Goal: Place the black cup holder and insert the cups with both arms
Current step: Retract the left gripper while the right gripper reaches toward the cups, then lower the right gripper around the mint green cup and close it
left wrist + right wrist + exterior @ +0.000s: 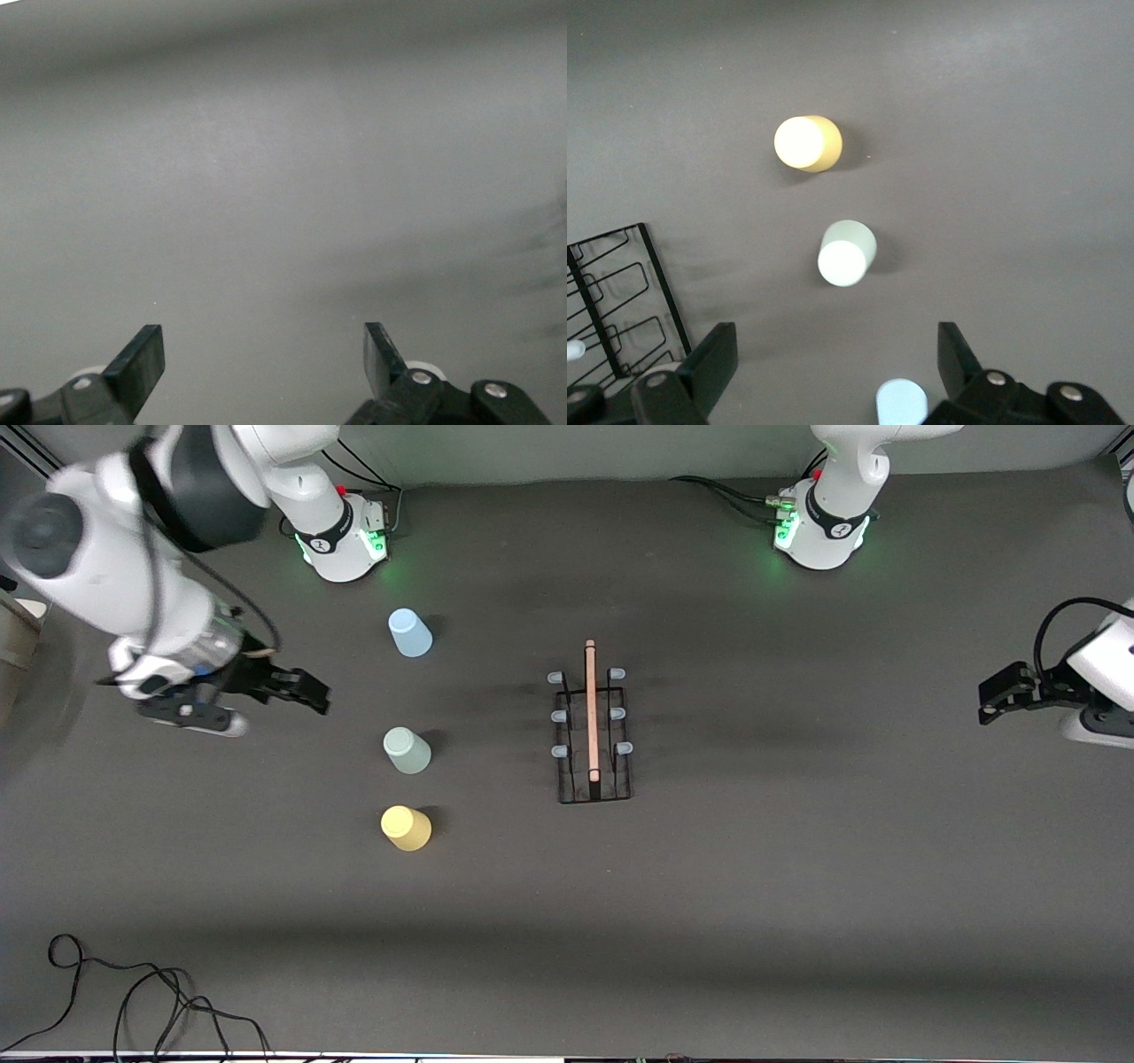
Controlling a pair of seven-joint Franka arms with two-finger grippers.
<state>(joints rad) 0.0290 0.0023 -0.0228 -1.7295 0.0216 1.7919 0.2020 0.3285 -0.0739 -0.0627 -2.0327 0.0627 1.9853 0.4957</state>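
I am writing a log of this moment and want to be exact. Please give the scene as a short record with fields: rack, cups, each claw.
rack: black cup holder stands on the table, all prongs bare
cups: blue cup, green cup, yellow cup upside down in a row, toward the right arm's end; blue farthest from the front camera, yellow nearest
right claw: open, empty, over the table beside the cups
left claw: open, empty, over bare table at the left arm's end

You are looking at a robot lab: two white arms (133, 576) bolted by green-lit bases (819, 536) to a bare dark table (797, 868), loose cables (133, 1001) trailing at its edge.
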